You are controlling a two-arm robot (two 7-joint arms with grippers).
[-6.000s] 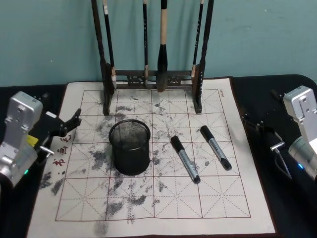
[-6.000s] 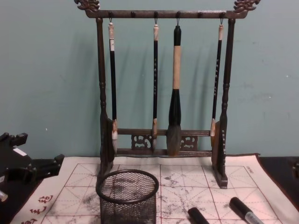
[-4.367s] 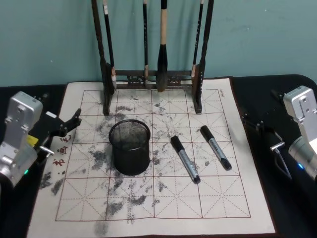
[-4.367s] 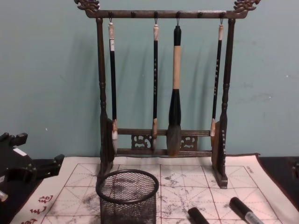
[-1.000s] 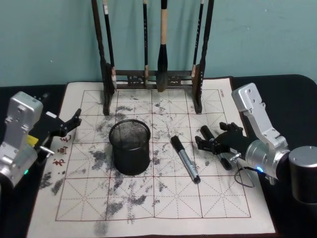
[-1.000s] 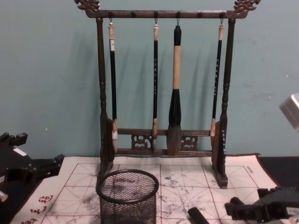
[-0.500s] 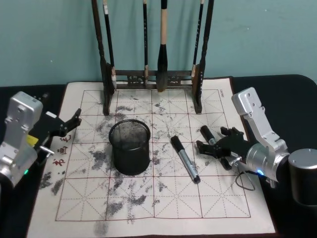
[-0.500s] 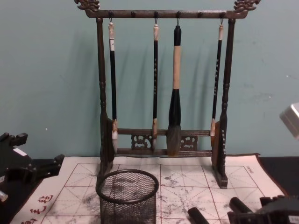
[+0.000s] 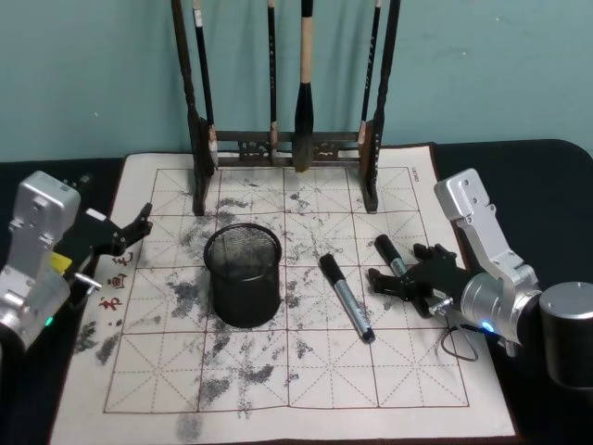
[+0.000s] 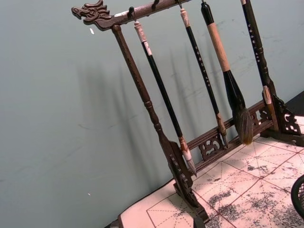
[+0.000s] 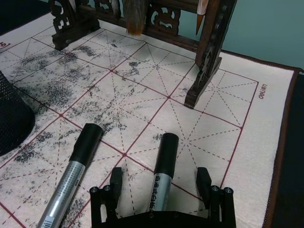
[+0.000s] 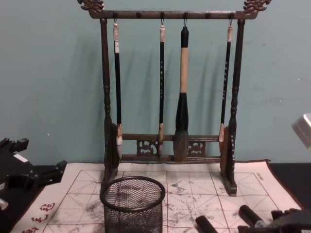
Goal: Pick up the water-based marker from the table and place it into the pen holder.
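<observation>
Right gripper [image 11: 160,174] low over the mat [image 9: 306,371], fingers spread, straddling the right-hand marker [image 11: 166,148] lying flat, pen holder [image 9: 243,287] upright well to the left, left gripper [image 9: 130,232] parked at mat's left edge, fingers apart

Half the right marker [image 9: 384,247] hides under the right tool [image 9: 396,262] — brush rack [image 9: 250,144] cropped.
</observation>
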